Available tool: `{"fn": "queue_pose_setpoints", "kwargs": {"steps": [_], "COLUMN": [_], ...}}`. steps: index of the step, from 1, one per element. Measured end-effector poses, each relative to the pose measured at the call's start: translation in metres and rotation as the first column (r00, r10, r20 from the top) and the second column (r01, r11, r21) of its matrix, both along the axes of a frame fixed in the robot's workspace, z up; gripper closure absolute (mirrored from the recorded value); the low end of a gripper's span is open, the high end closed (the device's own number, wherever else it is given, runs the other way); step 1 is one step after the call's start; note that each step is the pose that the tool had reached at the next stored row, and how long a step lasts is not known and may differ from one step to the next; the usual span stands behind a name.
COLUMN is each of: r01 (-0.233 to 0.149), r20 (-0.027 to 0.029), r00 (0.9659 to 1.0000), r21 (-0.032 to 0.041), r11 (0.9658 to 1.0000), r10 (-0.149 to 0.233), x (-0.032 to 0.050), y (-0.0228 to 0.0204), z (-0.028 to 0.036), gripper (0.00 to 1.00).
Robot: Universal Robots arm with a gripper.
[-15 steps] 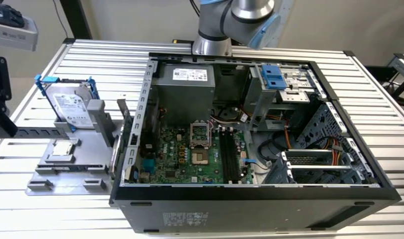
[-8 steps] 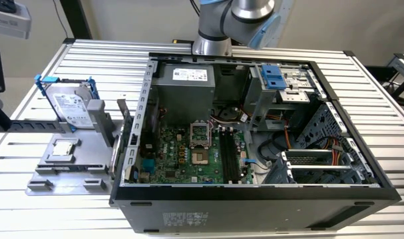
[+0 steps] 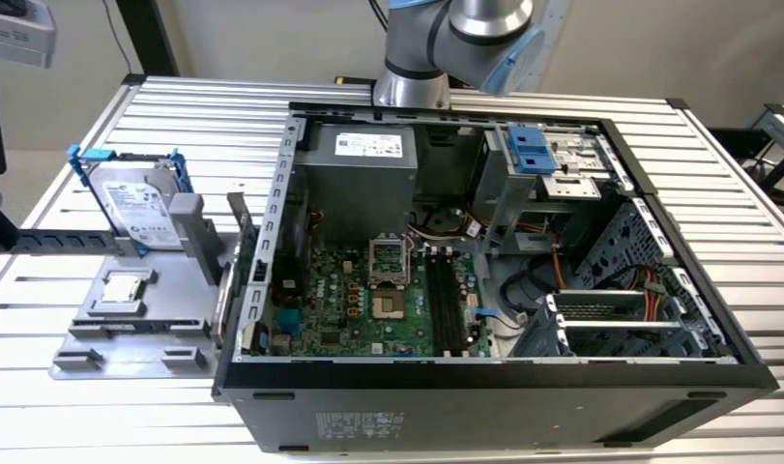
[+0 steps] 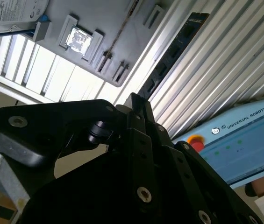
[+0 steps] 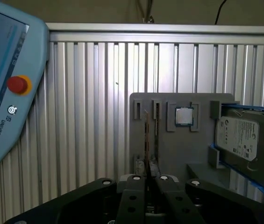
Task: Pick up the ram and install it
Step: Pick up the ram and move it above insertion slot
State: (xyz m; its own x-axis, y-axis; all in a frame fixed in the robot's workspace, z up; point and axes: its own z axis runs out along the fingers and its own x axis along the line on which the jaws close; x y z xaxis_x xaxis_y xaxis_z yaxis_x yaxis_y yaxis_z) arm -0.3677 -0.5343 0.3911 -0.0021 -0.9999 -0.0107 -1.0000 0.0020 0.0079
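Hand: we see the hand (image 5: pixel 146 176) closed tight on one end of the ram (image 5: pixel 146 140), with nothing else in its grip.
Ram: it juts out from the fingertips, edge-on in the first wrist view, apart from the grey holder (image 5: pixel 169 154) beyond it.
Holder: we find the processor (image 5: pixel 183 116) and the hard drive (image 5: pixel 244 140) seated on it.
Case (image 3: pixel 495 375): it lies open on the bench (image 3: pixel 133 387), with the motherboard (image 3: pixel 353 309) facing up.

the arm (image 3: pixel 456 39) stands raised at the exterior view's left edge; its gripper (image 5: pixel 146 177) points downward, pinching the ram (image 4: pixel 169 55).
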Motion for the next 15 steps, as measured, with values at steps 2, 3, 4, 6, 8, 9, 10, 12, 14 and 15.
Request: {"fn": "queue_pose_setpoints", "kwargs": {"steps": [2,3,4,6,8,9,10,12,14,15], "r01": [0.0,0.0,0.0,0.0,0.0,0.0,0.0,0.0,0.0,0.0], "r20": [-0.0001,0.0,-0.0002,-0.0003,-0.0004,-0.0007,-0.0009,-0.0015,-0.0019,-0.0021], "r00": [1.0,1.0,1.0,1.0,1.0,1.0,1.0,1.0,1.0,1.0], "r21": [0.0,0.0,-0.0002,-0.0002,-0.0001,-0.0001,-0.0001,-0.0001,-0.0001,-0.0001], "r11": [1.0,1.0,1.0,1.0,1.0,1.0,1.0,1.0,1.0,1.0], "r10": [0.0,0.0,0.0,0.0,0.0,0.0,0.0,0.0,0.0,0.0], "x": [0.0,0.0,0.0007,0.0033,0.0084,0.0109,0.0138,0.0196,0.0255,0.0289], "y": [0.0,0.0,-0.0001,0.0,0.0,0.0,0.0,0.0,0.0,0.0], "z": [0.0002,0.0002,0.0004,0.0004,0.0003,0.0003,0.0003,0.0003,0.0003,0.0003], "gripper": [1.0,1.0,1.0,1.0,1.0,1.0,1.0,1.0,1.0,1.0]}}
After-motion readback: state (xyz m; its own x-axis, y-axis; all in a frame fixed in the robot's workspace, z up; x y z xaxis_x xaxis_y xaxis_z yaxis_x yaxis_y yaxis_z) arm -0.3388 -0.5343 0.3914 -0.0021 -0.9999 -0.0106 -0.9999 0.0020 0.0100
